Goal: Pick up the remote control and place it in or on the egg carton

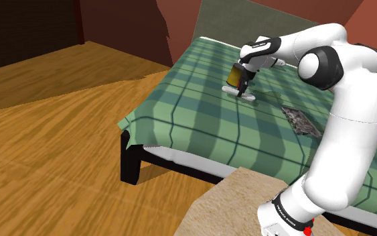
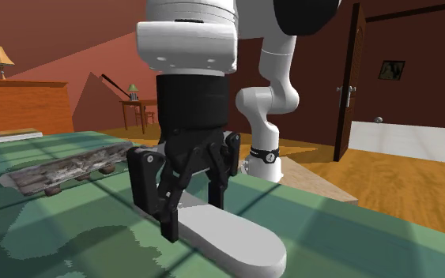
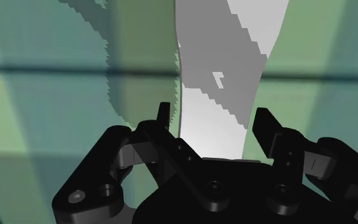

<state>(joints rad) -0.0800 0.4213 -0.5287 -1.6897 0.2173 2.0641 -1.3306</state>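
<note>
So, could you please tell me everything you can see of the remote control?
The remote control is drawn plain white-grey, with no buttons visible. It is a flat, slim, elongated slab with a rounded end. It lies flat on the green checked bedspread, not lifted. The end effector stands over one end, its black fingers open on either side of it. Whether they touch it is unclear.
</note>
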